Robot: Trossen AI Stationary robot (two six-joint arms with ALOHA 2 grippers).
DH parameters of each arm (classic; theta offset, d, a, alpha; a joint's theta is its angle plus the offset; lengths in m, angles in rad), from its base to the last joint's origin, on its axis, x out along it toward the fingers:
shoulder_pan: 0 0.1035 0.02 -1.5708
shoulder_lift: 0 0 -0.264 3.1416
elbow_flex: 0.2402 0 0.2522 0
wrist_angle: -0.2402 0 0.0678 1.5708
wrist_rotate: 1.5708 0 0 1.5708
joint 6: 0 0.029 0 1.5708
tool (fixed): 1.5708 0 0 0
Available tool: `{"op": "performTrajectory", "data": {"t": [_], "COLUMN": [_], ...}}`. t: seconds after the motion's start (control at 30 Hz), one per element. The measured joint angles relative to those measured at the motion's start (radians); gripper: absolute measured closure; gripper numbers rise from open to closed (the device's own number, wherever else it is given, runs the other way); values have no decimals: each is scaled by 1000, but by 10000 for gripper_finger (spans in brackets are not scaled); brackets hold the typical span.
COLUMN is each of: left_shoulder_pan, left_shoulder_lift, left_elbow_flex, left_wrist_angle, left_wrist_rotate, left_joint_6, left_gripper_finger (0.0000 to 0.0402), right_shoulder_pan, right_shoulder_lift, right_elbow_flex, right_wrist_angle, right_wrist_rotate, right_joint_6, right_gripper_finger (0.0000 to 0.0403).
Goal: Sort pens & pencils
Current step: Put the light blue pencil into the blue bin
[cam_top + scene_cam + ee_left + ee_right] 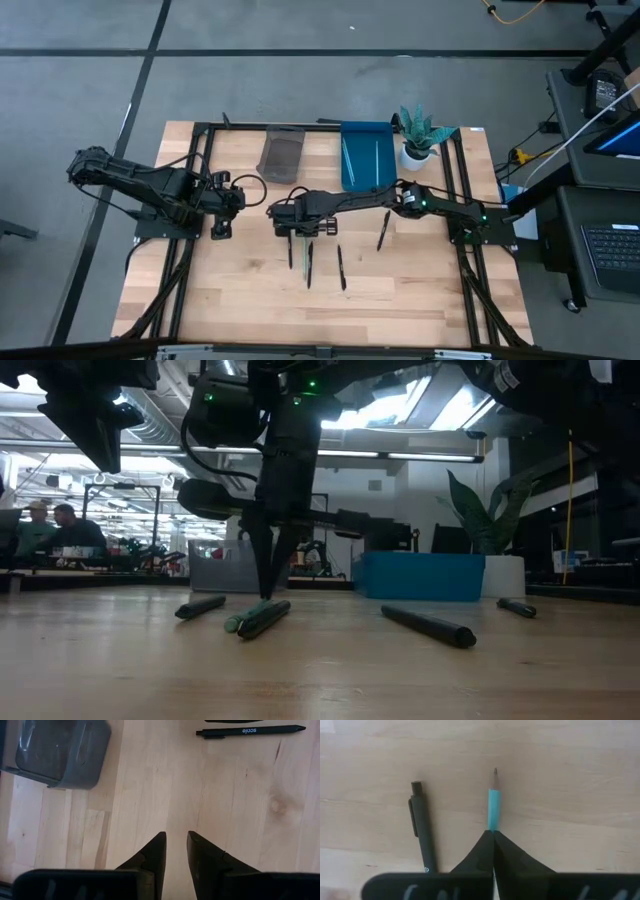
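Observation:
A teal pencil (493, 805) lies flat on the wooden table beside a black pen (422, 840). My right gripper (493, 834) stands over it, shut; in the high view it is near the table's middle (291, 232). More dark pens lie around it (309, 262) (341, 268) (383, 230). The blue tray (367, 155) at the far edge holds pencils; the grey tray (282, 152) sits to its left. My left gripper (176, 847) hovers over bare wood left of centre (222, 218), open by a narrow gap. My right gripper holds its two fingertips shut over the pencil's teal shaft (493, 822), coming from above and pointing down, across the pencil. The sharpened tip (495, 772) sticks out beyond the fingers. In the low view the pencil (240, 622) lies on the table under the fingers.
A potted plant (420, 135) stands right of the blue tray. A black pen (250, 731) lies ahead of my left gripper, with the grey tray (62, 752) off to one side. Bare wood stretches along the table's near side. People sit in the room behind.

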Motion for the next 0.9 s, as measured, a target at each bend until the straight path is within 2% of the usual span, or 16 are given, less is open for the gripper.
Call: {"op": "performTrajectory", "data": {"t": [0.17, 0.9], "left_shoulder_pan": [0, 0], "left_shoulder_lift": [0, 0], "left_elbow_flex": [0, 0], "left_wrist_angle": [0, 10], "left_wrist_rotate": [0, 0], "left_joint_6": [0, 3], "left_gripper_finger": [329, 329], "right_shoulder_pan": [-5, -9], "right_shoulder_lift": [-1, -4], "right_elbow_flex": [0, 2], "right_wrist_angle": [12, 17], "right_wrist_rotate": [-2, -5], "right_joint_6": [-24, -74], "right_gripper_finger": [395, 308]}}
